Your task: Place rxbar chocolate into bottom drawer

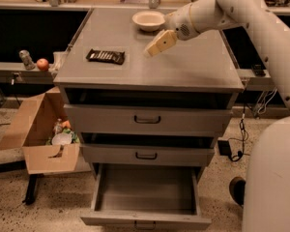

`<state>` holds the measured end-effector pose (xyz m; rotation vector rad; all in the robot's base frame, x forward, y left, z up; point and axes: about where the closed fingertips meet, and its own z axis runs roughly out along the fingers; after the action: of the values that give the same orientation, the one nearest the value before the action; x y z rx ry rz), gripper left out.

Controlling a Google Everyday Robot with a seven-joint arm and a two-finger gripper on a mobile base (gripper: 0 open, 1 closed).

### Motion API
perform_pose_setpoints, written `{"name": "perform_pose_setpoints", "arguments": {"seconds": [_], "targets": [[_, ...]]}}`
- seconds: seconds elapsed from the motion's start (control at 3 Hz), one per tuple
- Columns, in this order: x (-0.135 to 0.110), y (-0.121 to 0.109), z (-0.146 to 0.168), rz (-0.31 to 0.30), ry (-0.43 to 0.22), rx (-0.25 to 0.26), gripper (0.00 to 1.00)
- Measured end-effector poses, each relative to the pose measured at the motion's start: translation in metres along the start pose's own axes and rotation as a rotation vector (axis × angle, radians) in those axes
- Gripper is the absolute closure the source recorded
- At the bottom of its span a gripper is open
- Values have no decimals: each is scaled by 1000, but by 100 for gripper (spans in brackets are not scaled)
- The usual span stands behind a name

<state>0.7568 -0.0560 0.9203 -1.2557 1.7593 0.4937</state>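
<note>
Cardboard box point(38, 139): on the floor left of the cabinet, flaps open. Apple point(42, 64): on the low shelf above the box. Chocolate bar point(105, 56): flat on the cabinet top point(193, 71), left side. Bottom drawer point(145, 220): pulled out. Bowl point(148, 20): at the top's rear edge. Gripper point(152, 50): above the top, right of the bar and apart from it, near the bowl, carrying nothing; open or closed cannot be told.

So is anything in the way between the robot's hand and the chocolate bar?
Nothing visible. Only bare cabinet top lies between the gripper, hovering mid-top, and the rxbar chocolate. The bowl sits farther back, and the bottom drawer is open.
</note>
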Motion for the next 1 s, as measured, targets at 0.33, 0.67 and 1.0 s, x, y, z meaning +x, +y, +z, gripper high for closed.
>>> {"name": "perform_pose_setpoints", "arguments": {"seconds": [0.33,0.67,1.0], "targets": [[0,0,0,0,0,0,0],[3,4,11,3,-7,-25,0],[0,6,39,28,-107,-77,0]]}}
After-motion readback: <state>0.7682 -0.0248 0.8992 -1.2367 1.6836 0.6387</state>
